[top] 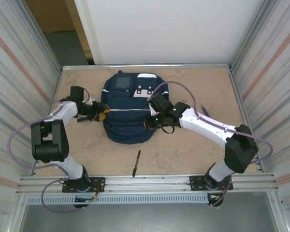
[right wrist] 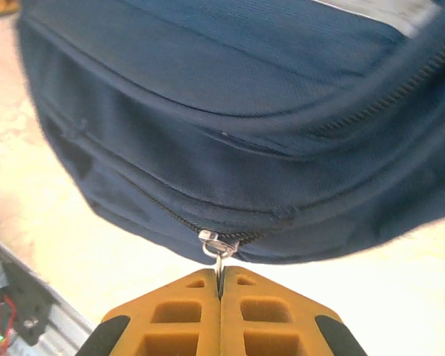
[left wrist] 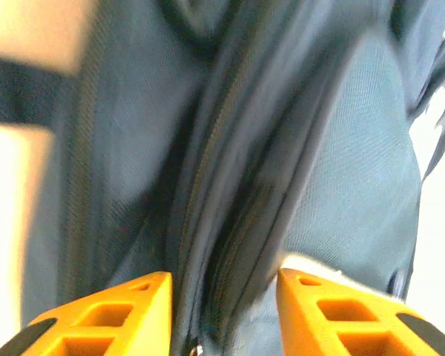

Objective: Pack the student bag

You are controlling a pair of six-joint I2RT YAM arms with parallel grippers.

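Note:
The student bag (top: pixel 128 118), navy blue with white patches and a thin white stripe, lies flat in the middle of the table. My left gripper (top: pixel 103 112) is pressed against its left side. In the left wrist view, the orange fingers (left wrist: pixel 144 297) stand apart, with a blurred ridge of the bag's fabric and zipper seam (left wrist: pixel 230 222) running between them; the left gripper (left wrist: pixel 222 278) is open. My right gripper (top: pixel 149 123) is at the bag's right side. It (right wrist: pixel 220 276) is shut on the metal zipper pull (right wrist: pixel 218 248) at the bag's (right wrist: pixel 230 111) lower edge.
A dark pen (top: pixel 136 163) lies on the table in front of the bag, near the front rail. A purple pen (top: pixel 204 111) lies to the right, beyond the right arm. Corrugated metal walls close in both sides of the table.

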